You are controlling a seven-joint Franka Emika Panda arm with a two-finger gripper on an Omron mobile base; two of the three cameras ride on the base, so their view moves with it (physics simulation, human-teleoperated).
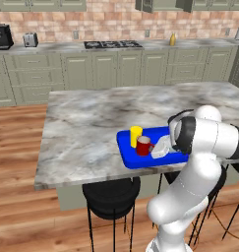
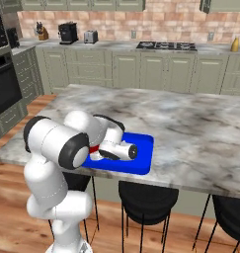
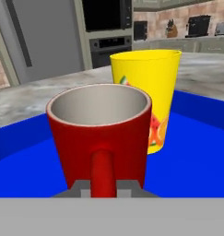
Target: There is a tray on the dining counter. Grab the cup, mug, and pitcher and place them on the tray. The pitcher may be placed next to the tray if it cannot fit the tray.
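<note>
Hand view: the red mug is seen upright on the blue tray, its handle clamped between the gripper fingertips, with the yellow cup standing just behind it, touching or nearly so. Left base view: the tray is seen near the front edge of the dining counter, cup and mug on its left part, and the pitcher is set far off on the wall counter by the stove.
</note>
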